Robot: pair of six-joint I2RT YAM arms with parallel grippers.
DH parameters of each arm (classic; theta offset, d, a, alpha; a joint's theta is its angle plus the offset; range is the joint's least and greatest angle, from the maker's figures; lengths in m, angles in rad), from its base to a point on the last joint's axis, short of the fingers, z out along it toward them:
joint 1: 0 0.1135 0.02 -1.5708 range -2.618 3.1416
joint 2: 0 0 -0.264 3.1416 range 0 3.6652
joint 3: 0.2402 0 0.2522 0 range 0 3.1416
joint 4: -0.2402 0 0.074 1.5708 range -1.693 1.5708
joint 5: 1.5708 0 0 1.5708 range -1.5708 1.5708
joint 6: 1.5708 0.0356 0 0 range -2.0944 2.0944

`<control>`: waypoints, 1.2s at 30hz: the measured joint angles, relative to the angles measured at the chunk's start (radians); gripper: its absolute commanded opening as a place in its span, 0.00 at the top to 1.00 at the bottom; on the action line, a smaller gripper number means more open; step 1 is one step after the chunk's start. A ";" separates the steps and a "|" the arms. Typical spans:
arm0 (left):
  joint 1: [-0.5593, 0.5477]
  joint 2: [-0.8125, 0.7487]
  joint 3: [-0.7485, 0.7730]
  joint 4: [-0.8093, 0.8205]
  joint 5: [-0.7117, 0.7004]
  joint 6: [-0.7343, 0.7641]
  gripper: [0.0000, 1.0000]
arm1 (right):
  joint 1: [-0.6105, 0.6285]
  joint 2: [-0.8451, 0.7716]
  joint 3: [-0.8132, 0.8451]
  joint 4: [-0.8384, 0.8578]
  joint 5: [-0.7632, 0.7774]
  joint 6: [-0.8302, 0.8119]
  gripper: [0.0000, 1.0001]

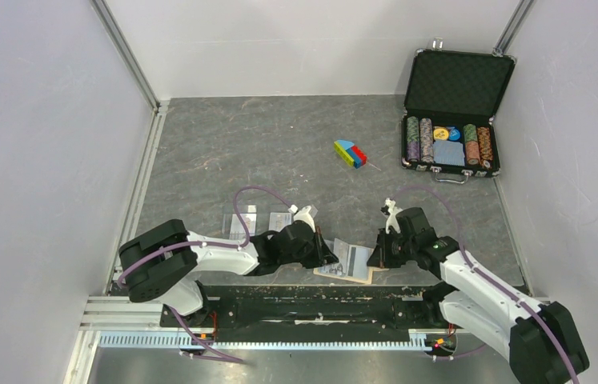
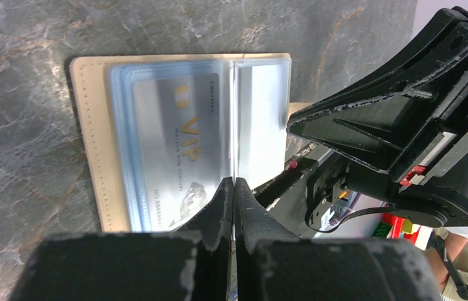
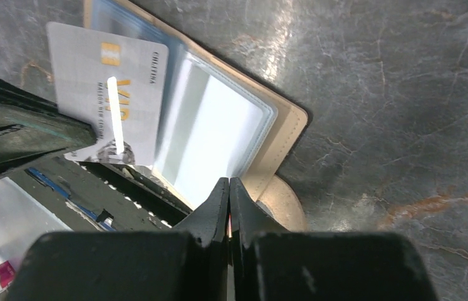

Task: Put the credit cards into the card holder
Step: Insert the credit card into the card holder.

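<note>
The tan card holder (image 1: pixel 357 275) (image 2: pixel 90 144) (image 3: pixel 291 119) lies open at the table's near edge, between my two grippers. A pale grey credit card (image 2: pixel 175 144) (image 3: pixel 103 94) with a gold chip and "VIP" lettering rests at its left blue-white pocket panel. I cannot tell how far in it sits. My left gripper (image 1: pixel 334 258) (image 2: pixel 234 183) is shut on another pale grey VIP credit card, seen edge-on. The right gripper (image 1: pixel 372 258) (image 3: pixel 228 182) is shut at the holder's right edge, with nothing seen between its fingers. Two more pale card-sized rectangles (image 1: pixel 241 218) (image 1: pixel 281 218) lie behind the left arm.
An open black poker-chip case (image 1: pixel 451 112) stands at the back right. A small coloured block toy (image 1: pixel 350 154) lies mid-table. The black base rail (image 1: pixel 303 308) runs just below the holder. White walls close in on both sides.
</note>
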 measured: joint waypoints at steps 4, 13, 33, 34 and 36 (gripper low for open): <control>0.000 0.000 -0.006 -0.012 -0.002 0.000 0.98 | 0.002 0.055 -0.027 0.034 0.000 0.002 1.00; 0.000 0.021 -0.006 0.002 0.011 0.000 0.98 | 0.001 0.085 -0.044 0.090 -0.014 0.008 1.00; 0.001 0.110 -0.005 0.112 0.063 -0.051 0.98 | 0.001 0.077 -0.050 0.095 -0.014 0.010 1.00; 0.001 0.117 -0.004 0.116 0.064 -0.051 0.98 | 0.001 0.077 -0.050 0.095 -0.014 0.010 1.00; 0.001 0.140 0.007 0.122 0.072 -0.052 0.98 | 0.001 0.078 -0.050 0.095 -0.015 0.010 1.00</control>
